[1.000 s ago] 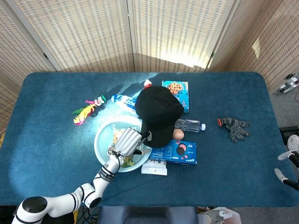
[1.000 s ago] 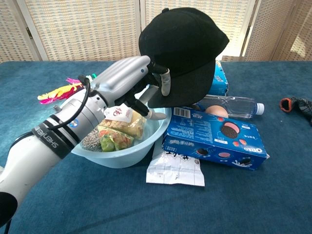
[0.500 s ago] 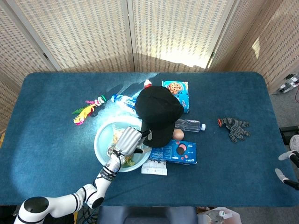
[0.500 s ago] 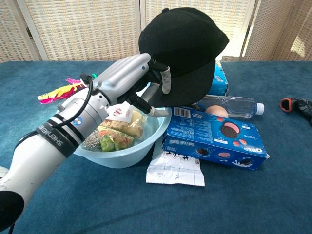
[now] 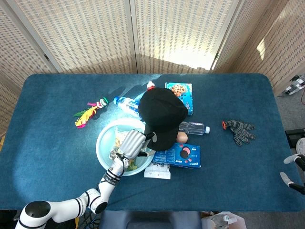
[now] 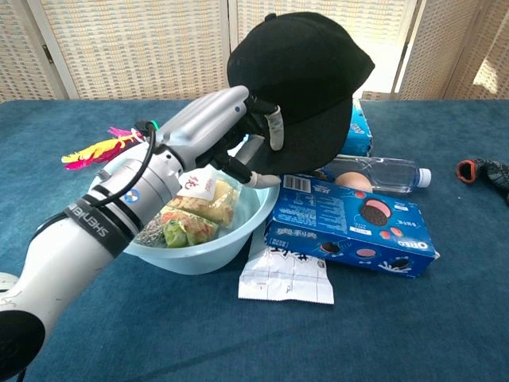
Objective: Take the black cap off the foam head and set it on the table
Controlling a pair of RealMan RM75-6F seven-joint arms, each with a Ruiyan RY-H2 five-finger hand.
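The black cap (image 5: 162, 112) (image 6: 302, 72) stands at the table's middle, covering the foam head completely. My left hand (image 5: 132, 143) (image 6: 215, 131) reaches over the bowl to the cap's brim. Its fingers (image 6: 273, 127) lie on top of the brim, the thumb sits just under the edge, and the brim is pinched between them. My right hand (image 5: 295, 171) shows only at the far right edge of the head view, off the table, with fingers apart and nothing in them.
A light-blue bowl (image 5: 106, 143) (image 6: 199, 259) of snack packets sits under my left wrist. Around the cap lie an Oreo box (image 6: 350, 227), a water bottle (image 6: 382, 171), a cookie box (image 5: 181, 93) and a white packet (image 6: 286, 278). A glove (image 5: 239, 131) lies right, a feather toy (image 5: 86, 113) left.
My left hand has moved only slightly at the brim, its fingers still lying over the edge. The cap has hardly shifted. The right hand has not moved.
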